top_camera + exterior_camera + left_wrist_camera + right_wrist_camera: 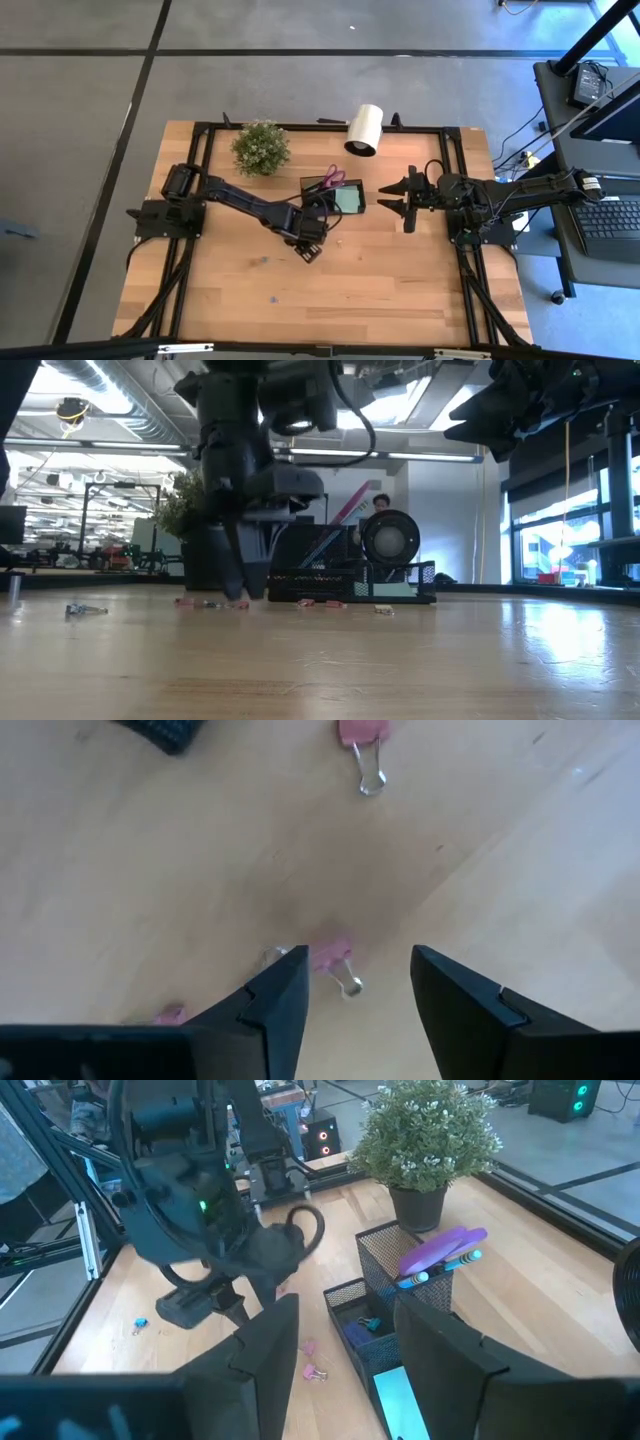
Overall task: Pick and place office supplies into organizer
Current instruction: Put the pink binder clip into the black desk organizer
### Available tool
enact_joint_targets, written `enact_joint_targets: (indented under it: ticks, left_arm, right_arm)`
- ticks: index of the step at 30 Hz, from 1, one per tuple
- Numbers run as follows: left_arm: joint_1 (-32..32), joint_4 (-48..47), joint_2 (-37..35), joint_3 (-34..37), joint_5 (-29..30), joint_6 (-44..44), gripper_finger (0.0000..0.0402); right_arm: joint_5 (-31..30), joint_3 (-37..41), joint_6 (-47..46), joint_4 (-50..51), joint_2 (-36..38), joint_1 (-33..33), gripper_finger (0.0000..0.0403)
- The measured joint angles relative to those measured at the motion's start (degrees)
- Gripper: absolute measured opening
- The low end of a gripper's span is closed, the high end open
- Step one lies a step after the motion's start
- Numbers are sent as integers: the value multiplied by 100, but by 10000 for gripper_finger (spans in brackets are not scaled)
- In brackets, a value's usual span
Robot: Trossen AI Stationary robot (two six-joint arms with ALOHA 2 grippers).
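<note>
Left gripper (358, 995): hanging low over the wooden table (350, 290), just in front of the organizer (333, 196), jaws standing partly open and holding nothing; a pink binder clip (335, 960) is lying on the wood between the fingertips, untouched. A second pink clip (362, 740) is lying farther off in the left wrist view, and a third pink bit is peeking out beside one finger (275, 1010), too hidden to identify.

Right gripper (405, 198): hovering above the table to the right of the organizer, fingers parted and gripping nothing.

Organizer: black mesh tray near the table's middle, already carrying the purple-handled scissors (442, 1247) standing upright in the taller compartment, with a blue pen-like item alongside; the light green sticky-note pad (348, 199) is resting in the lower compartment.

Other loose supplies: a small blue piece (139, 1323) is lying on the wood well apart from the tray.

Also sitting on the table: green potted plant (261, 147) and white lamp, both behind the organizer
</note>
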State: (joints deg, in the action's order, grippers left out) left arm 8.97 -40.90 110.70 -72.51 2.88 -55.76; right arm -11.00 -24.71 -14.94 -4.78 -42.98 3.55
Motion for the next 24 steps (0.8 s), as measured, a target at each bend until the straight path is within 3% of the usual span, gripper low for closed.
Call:
enact_joint_targets:
  ticks: [15, 24]
  left_arm:
    - [0, 48, 240, -13, -255, -1, 171]
    - [72, 35, 251, -4, -305, 542, 171]
  right_arm:
    - [2, 0, 2, 48, 0, -1, 171]
    - [2, 0, 2, 46, 0, 0, 171]
